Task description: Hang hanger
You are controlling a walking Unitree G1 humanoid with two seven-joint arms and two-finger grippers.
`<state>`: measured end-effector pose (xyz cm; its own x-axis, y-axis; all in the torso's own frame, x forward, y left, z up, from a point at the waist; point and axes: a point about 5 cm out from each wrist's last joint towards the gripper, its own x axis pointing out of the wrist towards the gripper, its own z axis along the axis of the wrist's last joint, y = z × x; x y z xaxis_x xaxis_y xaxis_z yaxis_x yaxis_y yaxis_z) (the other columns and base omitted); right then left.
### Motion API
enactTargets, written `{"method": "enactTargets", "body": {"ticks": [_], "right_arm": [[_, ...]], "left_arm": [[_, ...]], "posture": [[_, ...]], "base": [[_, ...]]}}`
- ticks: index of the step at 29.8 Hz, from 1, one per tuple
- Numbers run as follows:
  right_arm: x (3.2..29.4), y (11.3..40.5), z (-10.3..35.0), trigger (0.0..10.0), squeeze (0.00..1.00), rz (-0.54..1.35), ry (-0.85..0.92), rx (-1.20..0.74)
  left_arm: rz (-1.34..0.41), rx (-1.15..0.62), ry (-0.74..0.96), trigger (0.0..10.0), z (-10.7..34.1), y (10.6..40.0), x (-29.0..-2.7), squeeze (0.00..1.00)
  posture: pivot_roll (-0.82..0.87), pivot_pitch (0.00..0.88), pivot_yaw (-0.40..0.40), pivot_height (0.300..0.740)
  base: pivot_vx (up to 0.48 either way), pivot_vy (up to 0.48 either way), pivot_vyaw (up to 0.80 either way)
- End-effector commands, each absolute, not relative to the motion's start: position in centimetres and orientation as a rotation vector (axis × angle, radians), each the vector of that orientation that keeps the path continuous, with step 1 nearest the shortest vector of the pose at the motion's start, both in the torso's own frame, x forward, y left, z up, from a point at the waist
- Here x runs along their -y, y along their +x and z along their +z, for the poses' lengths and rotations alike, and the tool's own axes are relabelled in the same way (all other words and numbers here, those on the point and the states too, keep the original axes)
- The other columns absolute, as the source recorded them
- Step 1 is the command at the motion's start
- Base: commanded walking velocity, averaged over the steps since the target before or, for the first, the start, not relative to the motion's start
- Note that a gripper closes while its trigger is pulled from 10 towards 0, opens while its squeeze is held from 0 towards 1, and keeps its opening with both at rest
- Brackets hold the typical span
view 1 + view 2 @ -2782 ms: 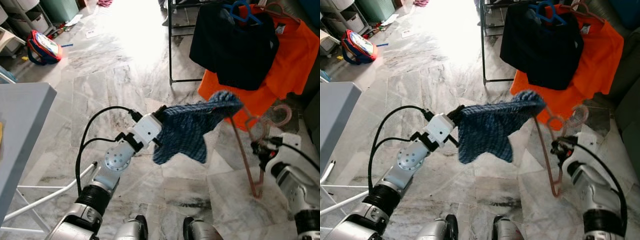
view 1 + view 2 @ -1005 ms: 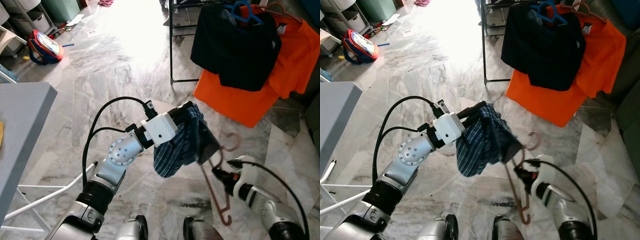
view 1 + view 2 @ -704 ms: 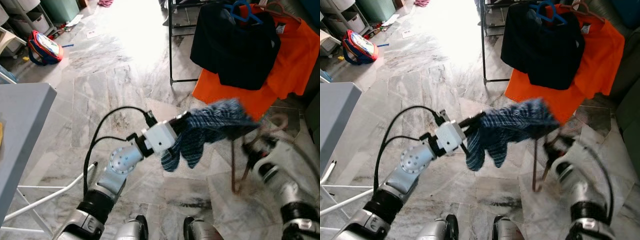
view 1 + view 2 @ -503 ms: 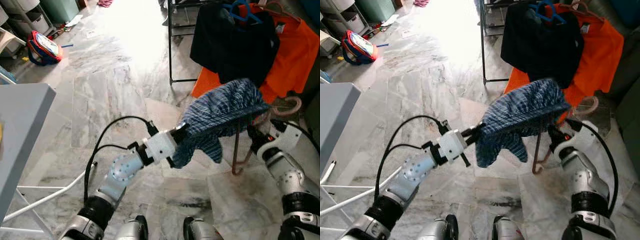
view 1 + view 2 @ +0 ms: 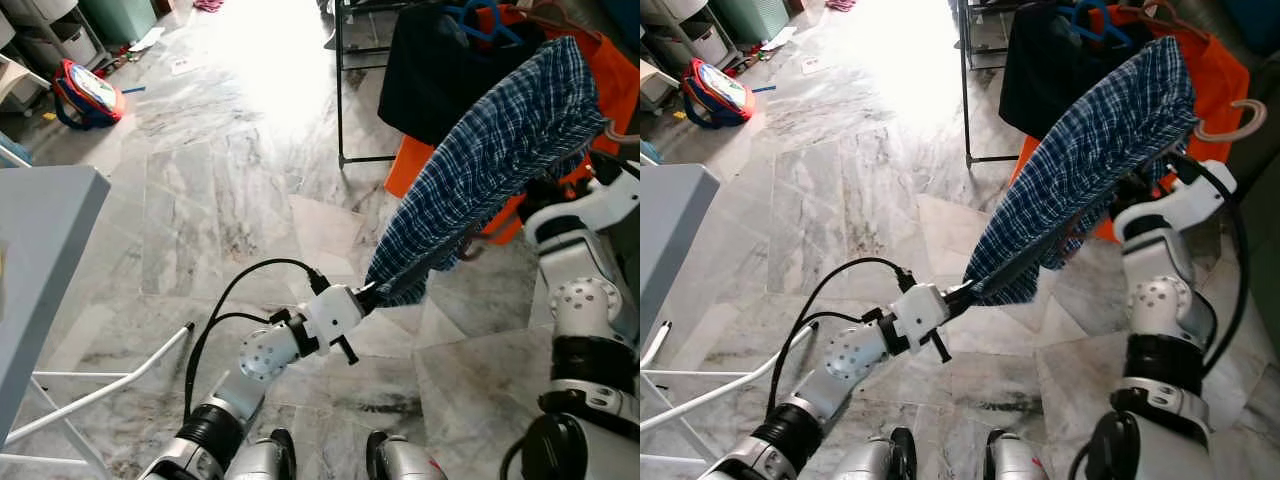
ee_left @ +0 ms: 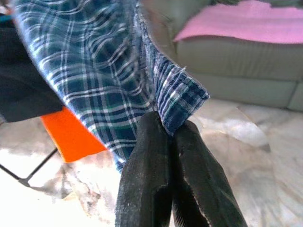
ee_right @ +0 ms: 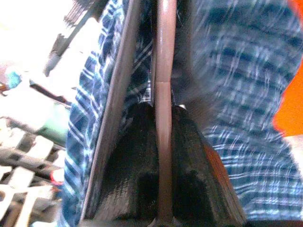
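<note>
Two end effectors share one load: a blue plaid garment (image 5: 490, 160) stretched in the air between them over the marble floor (image 5: 220, 180). The left end effector (image 6: 163, 127) sits low and forward of the robot, its two black fingers (image 6: 142, 189) pressed together on a folded hem corner of the plaid cloth; the fabric rises away from it, up and to the robot's right. The right end effector (image 7: 158, 111) is raised high at the other end of the cloth, its fingers clamped on the thin brownish bar of a hanger (image 7: 164, 56) that runs straight out between them, with plaid fabric draped on both sides of the bar. In the right eye view the hanger's pale curved hook (image 5: 1235, 120) pokes out just beyond the top of the garment, above the right arm's white wrist housing.

Beyond the raised right end effector stands a dark metal clothes rack (image 5: 340, 90). On it hang a black garment (image 5: 430, 70) on a blue hanger (image 5: 1090, 18) and, just beside it, an orange shirt (image 5: 1220, 70). The plaid cloth overlaps both in the head views, but whether the held hanger touches the rack cannot be told.

Far to the left of the left end effector, a grey desk (image 5: 40, 250) edge shows, and a colourful bag (image 5: 85, 90) lies on the floor well beyond it.
</note>
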<state>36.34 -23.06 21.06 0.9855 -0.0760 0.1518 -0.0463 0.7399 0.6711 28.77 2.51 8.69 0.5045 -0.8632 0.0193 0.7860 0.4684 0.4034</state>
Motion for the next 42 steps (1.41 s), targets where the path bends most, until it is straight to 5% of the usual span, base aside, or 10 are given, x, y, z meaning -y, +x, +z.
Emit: {"method": "enactTargets", "body": {"ticks": [1, 12, 24, 32, 42], "right_arm": [[21.6, 36.6, 22.8, 10.0, 0.00, 0.042, 0.723, 0.208], [20.4, 37.0, 21.4, 10.0, 0.00, 0.033, 0.709, 0.125], [20.5, 36.9, 17.9, 10.0, 0.00, -0.160, 0.333, 0.096], [20.5, 36.7, 16.1, 10.0, 0.00, -0.186, 0.259, 0.035], [17.3, 34.8, 10.7, 10.0, 0.00, 0.051, 0.244, -0.296]], "left_arm": [[-1.039, 0.195, 0.407, 10.0, 7.6, 28.4, -2.3, 0.00], [-1.091, 0.305, 0.431, 10.0, 9.2, 28.3, -0.3, 0.00], [-1.274, 0.352, 0.232, 10.0, 13.1, 27.1, 4.2, 0.00], [-1.283, 0.276, 0.141, 10.0, 13.3, 27.4, 4.3, 0.00], [-1.071, 0.080, 0.081, 10.0, 11.7, 29.6, 2.4, 0.00]], "posture": [[-0.16, 0.223, 0.054, 0.740], [-0.16, 0.232, 0.058, 0.740], [-0.16, 0.257, 0.075, 0.740], [-0.16, 0.263, 0.084, 0.740], [-0.17, 0.262, 0.084, 0.740]], "base": [[0.000, 0.000, 0.00], [0.000, 0.000, 0.00], [0.000, 0.000, 0.00], [0.000, 0.000, 0.00], [0.000, 0.000, 0.00]]}}
